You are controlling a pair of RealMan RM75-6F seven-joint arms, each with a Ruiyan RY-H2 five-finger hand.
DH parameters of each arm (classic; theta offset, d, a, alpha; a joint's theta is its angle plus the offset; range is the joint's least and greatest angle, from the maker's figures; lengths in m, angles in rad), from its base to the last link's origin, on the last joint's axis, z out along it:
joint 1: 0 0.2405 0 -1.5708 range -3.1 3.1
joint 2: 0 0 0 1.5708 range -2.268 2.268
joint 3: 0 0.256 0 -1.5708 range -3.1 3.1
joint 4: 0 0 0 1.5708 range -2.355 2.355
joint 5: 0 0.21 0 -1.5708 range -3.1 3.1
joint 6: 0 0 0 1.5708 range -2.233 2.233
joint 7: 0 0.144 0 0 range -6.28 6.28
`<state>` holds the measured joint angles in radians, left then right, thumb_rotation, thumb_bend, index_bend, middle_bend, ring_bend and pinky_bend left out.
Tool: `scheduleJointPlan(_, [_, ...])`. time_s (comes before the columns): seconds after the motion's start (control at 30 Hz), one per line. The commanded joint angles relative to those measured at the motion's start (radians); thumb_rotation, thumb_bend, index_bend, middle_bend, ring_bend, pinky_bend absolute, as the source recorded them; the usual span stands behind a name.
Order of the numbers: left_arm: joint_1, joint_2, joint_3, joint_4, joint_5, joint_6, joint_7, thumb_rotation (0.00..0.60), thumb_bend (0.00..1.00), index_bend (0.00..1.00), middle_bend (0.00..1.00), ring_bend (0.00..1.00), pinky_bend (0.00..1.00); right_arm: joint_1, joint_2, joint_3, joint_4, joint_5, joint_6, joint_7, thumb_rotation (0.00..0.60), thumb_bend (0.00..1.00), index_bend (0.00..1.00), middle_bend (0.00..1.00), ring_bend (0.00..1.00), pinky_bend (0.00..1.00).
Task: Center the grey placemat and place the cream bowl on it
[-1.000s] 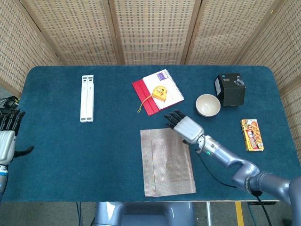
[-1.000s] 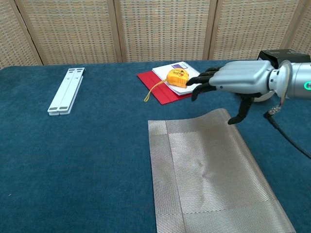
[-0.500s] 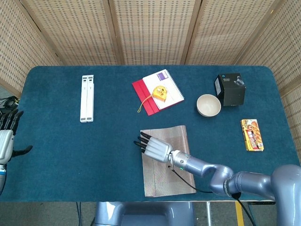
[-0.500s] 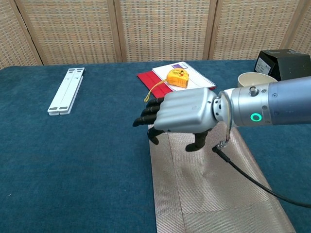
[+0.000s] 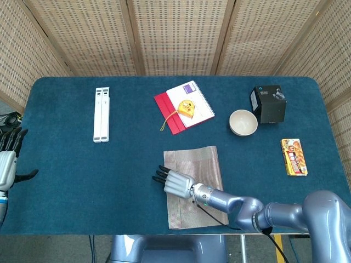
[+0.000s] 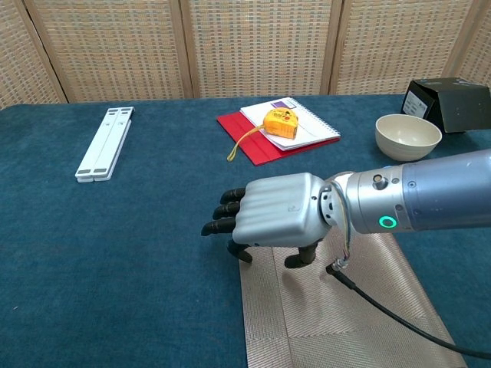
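Grey placemat [image 5: 193, 186] lay on the tabletop near the middle of the front edge, its far edge somewhat crooked, and in the head view the right hand [image 5: 174, 181] had swept from the mat's far right corner, where it hovered a second earlier, across to the mat's left edge, lower and closer to the front edge. Its fingers were partly bent and pointed toward the left edge of the tabletop, holding nothing. The cream bowl [image 5: 242, 122] sat untouched toward the far right, just beside the black box [image 5: 269, 103], well apart from the mat. The left hand [image 5: 8, 159] waited off the left edge, fingers apart and empty, where it had been all along. In the chest view the right hand [image 6: 265, 216] was palm down over the mat's [image 6: 337, 307] far left corner, dark fingertips [image 6: 220, 218] reaching past the cloth over bare blue tabletop and the thumb hanging down toward the weave; whether the palm pressed on the mat could not be told. The bowl [image 6: 407, 136] stood upright behind the forearm. The shift suggested the hand was settling to drag or straighten the mat, so centering seemed underway and the bowl step not yet begun.
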<state>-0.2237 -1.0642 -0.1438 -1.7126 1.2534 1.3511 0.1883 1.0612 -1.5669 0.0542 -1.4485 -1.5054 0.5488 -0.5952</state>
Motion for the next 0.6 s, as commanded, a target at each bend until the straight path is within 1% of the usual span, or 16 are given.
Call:
scheduleJointPlan(0.03, [-0.001,0.000,0.001,0.000,0.001,-0.001,-0.001,0.600,0.00,0.00,0.00,0.00,0.00,0.001,-0.003,-0.006,0.000,0.007,0.004,-0.014,0.600,0.48,0.40,0.00,0.00,0.00])
scheduleJointPlan(0.33, [-0.002,-0.001,0.004,-0.004,0.001,0.000,0.007,0.600,0.00,0.00,0.00,0.00,0.00,0.007,-0.016,-0.015,-0.024,0.018,0.021,-0.018,0.600,0.50,0.40,0.00,0.00,0.00])
scheduleJointPlan(0.6, [-0.002,0.000,0.003,-0.004,-0.001,0.001,0.004,0.600,0.00,0.00,0.00,0.00,0.00,0.015,-0.034,-0.028,-0.007,0.034,0.017,-0.040,0.600,0.51,0.42,0.00,0.00,0.00])
